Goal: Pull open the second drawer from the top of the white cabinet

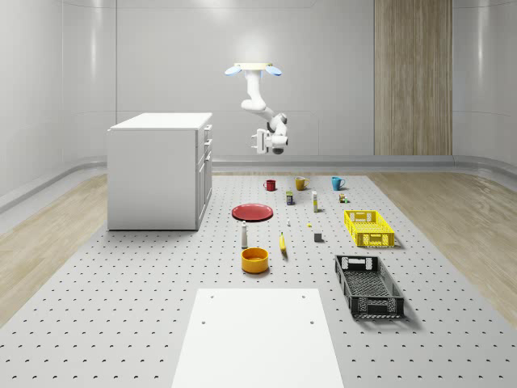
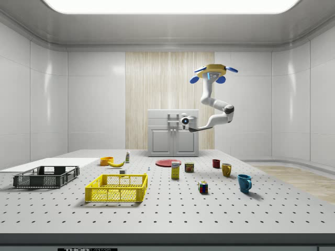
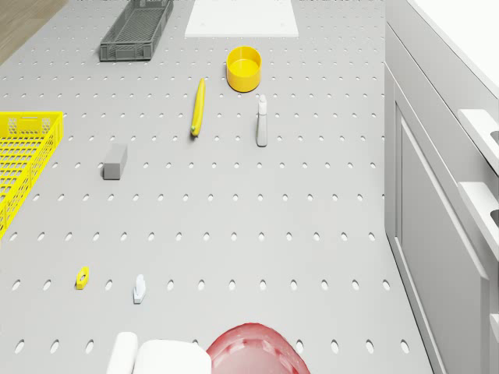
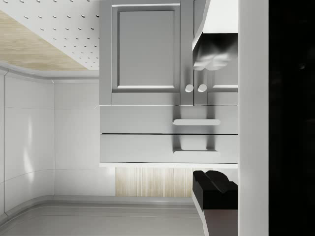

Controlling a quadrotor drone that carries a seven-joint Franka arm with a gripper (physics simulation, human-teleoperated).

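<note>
A grey perforated floor [image 1: 121, 307] carries the white cabinet [image 1: 157, 174], a red plate [image 1: 253, 212], an orange bowl [image 1: 254, 259], a banana [image 1: 283, 243], a yellow crate [image 1: 368, 227], a black crate [image 1: 368, 285], three mugs [image 1: 300, 183], a white board [image 1: 258, 335] and what may be a small bottle [image 1: 244, 234].

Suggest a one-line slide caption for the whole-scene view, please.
Drone hovering right of the white cabinet, gripper facing its closed drawers.

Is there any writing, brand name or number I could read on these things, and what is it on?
Nothing can be read.
Yellow box: printed label, too small to read.
Can: printed label, too small to read.
Strip at the side view's lower edge: pale marks, too blurred to read.
White cabinet: no writing.
</note>
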